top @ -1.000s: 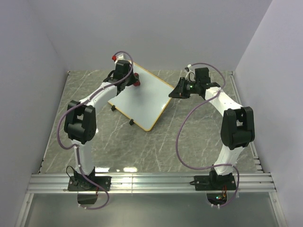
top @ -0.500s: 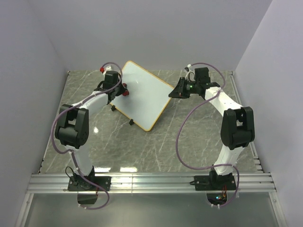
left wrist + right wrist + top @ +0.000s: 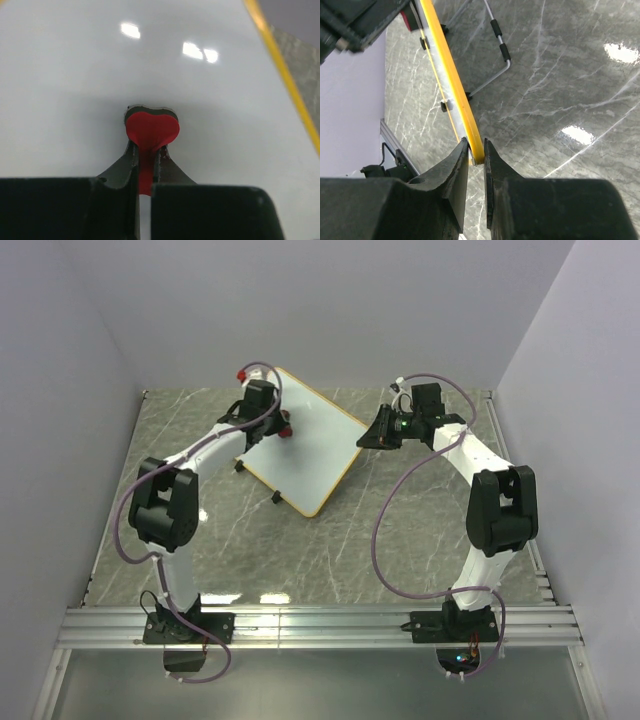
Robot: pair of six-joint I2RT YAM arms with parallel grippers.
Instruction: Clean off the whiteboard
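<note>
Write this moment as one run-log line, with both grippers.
left gripper: shut on red eraser, eraser on whiteboard | right gripper: shut on whiteboard corner | marks: none visible

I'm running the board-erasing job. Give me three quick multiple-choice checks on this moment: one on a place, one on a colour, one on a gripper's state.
1. Where does the right gripper hold the whiteboard?
A) the middle of its face
B) its far-left edge
C) a corner of its yellow rim

2. What colour is the eraser?
A) red
B) blue
C) green

3. What state is the left gripper in?
A) open above the board
B) shut on the eraser
C) shut on nothing

Answers:
1 C: the right wrist view shows the jaws closed either side of the rim's corner.
2 A: the left wrist view shows it plainly red.
3 B: its jaws pinch the eraser's stem over the white face.
</note>
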